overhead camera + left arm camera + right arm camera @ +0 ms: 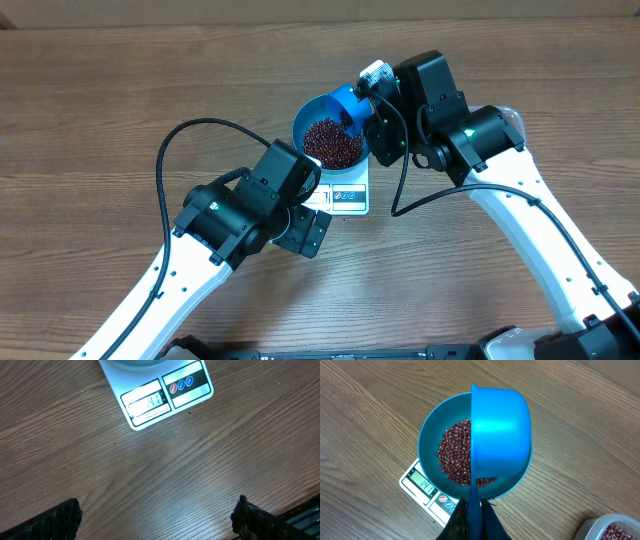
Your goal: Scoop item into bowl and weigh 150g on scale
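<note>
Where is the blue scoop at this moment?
Right wrist view, centre: the scoop is tipped on its side above the bowl, its handle gripped by the right hand; the bowl sits on the scale.

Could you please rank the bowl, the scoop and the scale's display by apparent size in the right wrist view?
Largest to smallest:
1. bowl
2. scoop, though nearness to the camera enlarges it
3. scale's display, clearly the smallest

1. The scale (160, 390) has a lit display (148, 402) reading 141, readable in both wrist views.
2. The fine print (150, 416) under those digits is too small to read.
3. The round red and blue button signs (181, 384) beside it have unclear symbols.
</note>
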